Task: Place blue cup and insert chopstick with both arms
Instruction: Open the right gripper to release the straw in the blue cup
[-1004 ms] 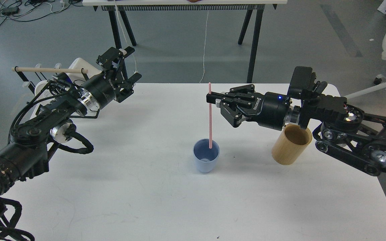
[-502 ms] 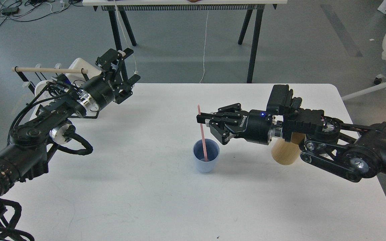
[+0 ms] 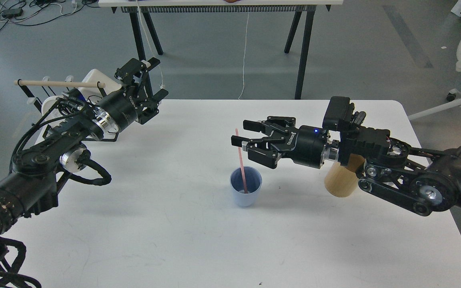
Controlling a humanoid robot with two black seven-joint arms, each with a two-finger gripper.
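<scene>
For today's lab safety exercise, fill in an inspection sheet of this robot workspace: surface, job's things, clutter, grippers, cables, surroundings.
Surface: white table, a few small specks.
Job's things: blue cup upright; pink chopstick leaning inside it.
Clutter: bamboo cylinder, partly behind the right arm.
Grippers: right gripper open beside the chopstick; left gripper open, empty.
Cables: loops on the left arm; white cord hanging behind.
Surroundings: trestle table, wooden dowel rack.

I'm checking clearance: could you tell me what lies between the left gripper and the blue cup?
In the head view, only bare white table lies between the left gripper and the blue cup.
</scene>
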